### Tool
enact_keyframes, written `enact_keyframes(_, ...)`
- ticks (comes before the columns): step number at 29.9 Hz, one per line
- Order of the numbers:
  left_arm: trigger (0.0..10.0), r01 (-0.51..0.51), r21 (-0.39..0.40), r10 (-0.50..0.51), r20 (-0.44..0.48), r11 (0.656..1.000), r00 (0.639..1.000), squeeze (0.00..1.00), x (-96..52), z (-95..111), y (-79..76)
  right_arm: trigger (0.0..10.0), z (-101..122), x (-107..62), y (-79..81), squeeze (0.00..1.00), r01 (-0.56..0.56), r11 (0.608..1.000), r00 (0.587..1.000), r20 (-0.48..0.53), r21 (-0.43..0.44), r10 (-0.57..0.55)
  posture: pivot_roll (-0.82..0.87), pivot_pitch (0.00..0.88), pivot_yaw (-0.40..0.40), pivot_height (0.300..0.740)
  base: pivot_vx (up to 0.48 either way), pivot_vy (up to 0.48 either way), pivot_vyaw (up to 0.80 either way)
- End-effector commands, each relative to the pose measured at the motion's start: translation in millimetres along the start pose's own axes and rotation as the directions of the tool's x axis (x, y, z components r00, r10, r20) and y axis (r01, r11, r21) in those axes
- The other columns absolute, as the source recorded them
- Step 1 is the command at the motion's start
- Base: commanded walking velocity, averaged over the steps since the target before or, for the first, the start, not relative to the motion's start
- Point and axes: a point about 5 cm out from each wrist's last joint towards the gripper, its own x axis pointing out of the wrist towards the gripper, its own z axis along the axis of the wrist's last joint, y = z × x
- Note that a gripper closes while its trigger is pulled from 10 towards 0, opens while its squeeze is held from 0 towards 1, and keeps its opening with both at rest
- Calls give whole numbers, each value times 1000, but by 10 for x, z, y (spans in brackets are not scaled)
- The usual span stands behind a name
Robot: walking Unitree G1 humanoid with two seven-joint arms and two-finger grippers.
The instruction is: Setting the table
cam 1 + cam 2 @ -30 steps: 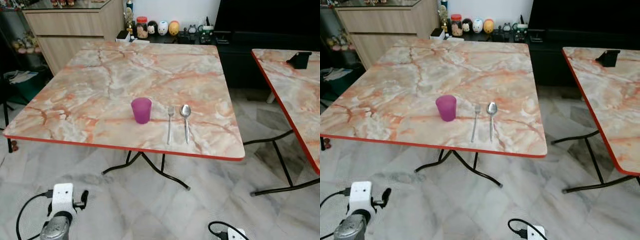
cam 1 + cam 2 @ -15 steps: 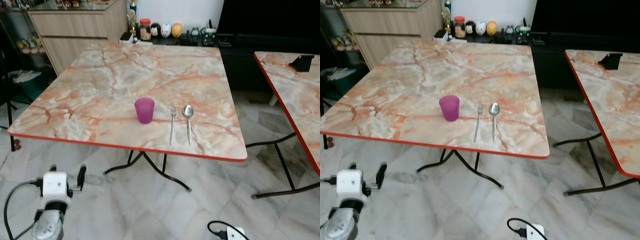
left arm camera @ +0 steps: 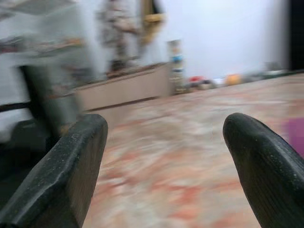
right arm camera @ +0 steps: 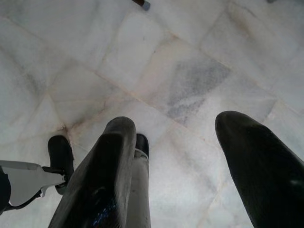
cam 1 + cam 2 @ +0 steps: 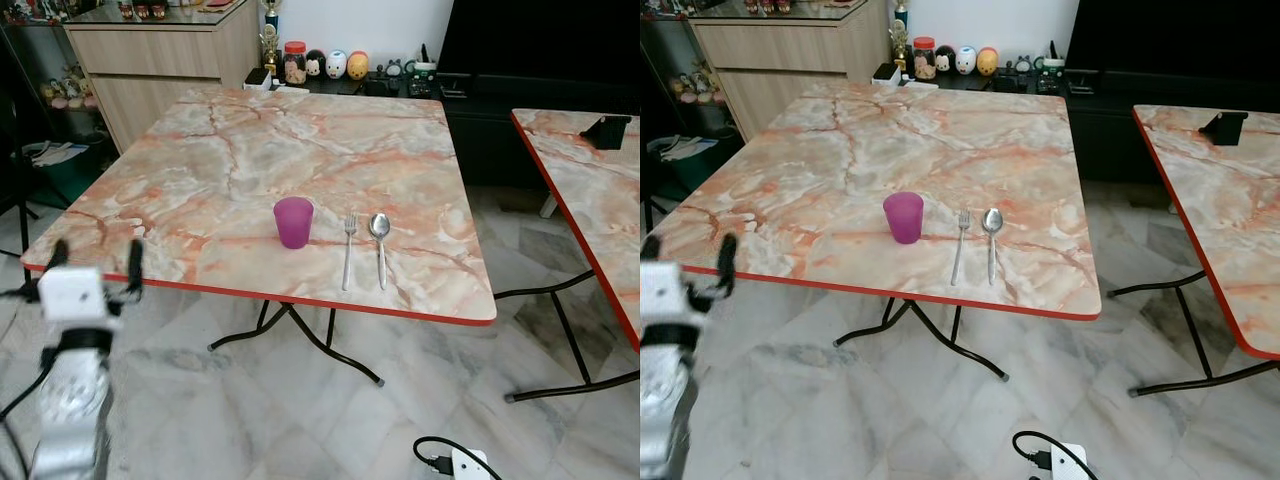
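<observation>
Left gripper (image 5: 92, 268) is up at the left edge of the frame, level with the near left corner of the worktop (image 5: 200, 180), silver arm running down to the bottom left corner. Jaws are apart, nothing between them, both black fingers (image 5: 134, 268) pointing up. Its wrist view looks low across the marble, pretty blurry, with a bit of purple cut off at the edge.

Right gripper (image 4: 187, 166) hangs low over the floor (image 4: 190, 80), jaws apart and empty too; in the eye views just a white bit of it pokes in at the bottom edge.

Cup (image 5: 293, 222) sits lower middle of the frame, near the worktop's front edge, with the fork (image 5: 347, 252) and spoon (image 5: 380, 248) side by side just right of it. A second worktop (image 5: 590, 200) is cut off at the right.
</observation>
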Motion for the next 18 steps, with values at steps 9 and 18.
enact_keyframes(9, 10000, 93, -90, -98, -53, 992, 994, 0, 95, -16, -238, 10000, 0, -8, -75, 0, 25, 999, 1000, 10, 21, -25, 40, 0, -2, 740, 0, 0, 0)
enact_keyframes(18, 10000, 37, -108, -47, -93, 993, 995, 0, 67, -62, -191, 10000, -6, -10, -78, 0, 23, 1000, 1000, 10, 16, -23, 45, 0, -4, 740, 0, 0, 0)
